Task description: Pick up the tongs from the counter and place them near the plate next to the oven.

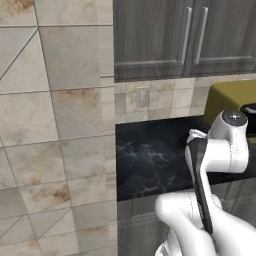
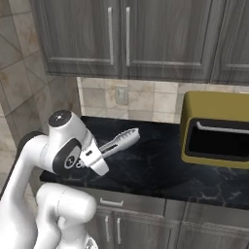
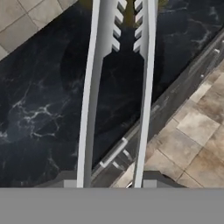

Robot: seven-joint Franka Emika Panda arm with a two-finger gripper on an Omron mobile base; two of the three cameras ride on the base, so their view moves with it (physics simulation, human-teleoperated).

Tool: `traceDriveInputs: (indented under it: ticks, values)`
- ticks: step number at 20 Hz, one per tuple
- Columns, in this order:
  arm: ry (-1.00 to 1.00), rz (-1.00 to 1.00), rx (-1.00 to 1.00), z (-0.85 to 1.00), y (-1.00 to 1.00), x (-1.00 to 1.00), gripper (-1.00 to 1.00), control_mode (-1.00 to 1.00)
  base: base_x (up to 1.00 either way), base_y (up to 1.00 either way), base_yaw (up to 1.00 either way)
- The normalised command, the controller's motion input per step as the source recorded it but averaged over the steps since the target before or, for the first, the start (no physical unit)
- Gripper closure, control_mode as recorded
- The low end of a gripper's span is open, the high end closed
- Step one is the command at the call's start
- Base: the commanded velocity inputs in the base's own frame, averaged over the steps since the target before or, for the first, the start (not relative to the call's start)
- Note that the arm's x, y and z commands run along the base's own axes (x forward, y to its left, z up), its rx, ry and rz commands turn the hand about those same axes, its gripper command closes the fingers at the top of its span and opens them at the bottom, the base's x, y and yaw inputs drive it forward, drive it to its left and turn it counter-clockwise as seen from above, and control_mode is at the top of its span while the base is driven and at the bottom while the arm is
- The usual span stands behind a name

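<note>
The counter (image 2: 160, 165) is running black and glossy under grey wall cabinets (image 2: 121, 39), ending at its left edge against a tall tiled wall (image 1: 55, 125). Its front edge is lying just ahead of the arm, and the left half of the surface is lying bare from the back wall to the front edge, leaving wide room there. An olive-yellow appliance (image 2: 216, 129) is sitting toward the right end, near the back edge, its dark opening facing forward. An outlet (image 2: 121, 95) is showing on the backsplash above the back edge.

The gripper (image 2: 95, 156) is hanging over the front-left corner of the counter, well above the stone, with its jaws closed narrowly on the joined end of the tongs (image 2: 119, 140). The tongs are sticking out from the fingers toward the appliance, raised clear of the surface and well apart from it. In the hand view the tongs (image 3: 118, 87) are stretching up the frame, their two arms slightly parted, toothed tips reaching over the counter; the fingers' contact itself is probably hidden at the bottom.
</note>
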Motion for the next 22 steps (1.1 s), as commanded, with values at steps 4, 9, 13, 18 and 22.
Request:
traceDriveInputs:
  ticks: [4,9,13,18,22]
  values:
    - [0.00,0.00,0.00,0.00,0.00,0.00,1.00,1.00,-0.15,0.00,-0.49]
    - [0.00,0.00,0.00,0.00,0.00,0.00,1.00,1.00,-0.13,-0.02,-0.55]
    - [0.00,0.00,0.00,0.00,0.00,0.00,1.00,1.00,-0.05,-0.11,-0.58]
    - [0.00,0.00,0.00,0.00,0.00,0.00,1.00,1.00,0.00,-0.23,-0.62]
    - [0.00,0.00,0.00,0.00,0.00,0.00,1.00,1.00,0.00,-0.27,-0.62]
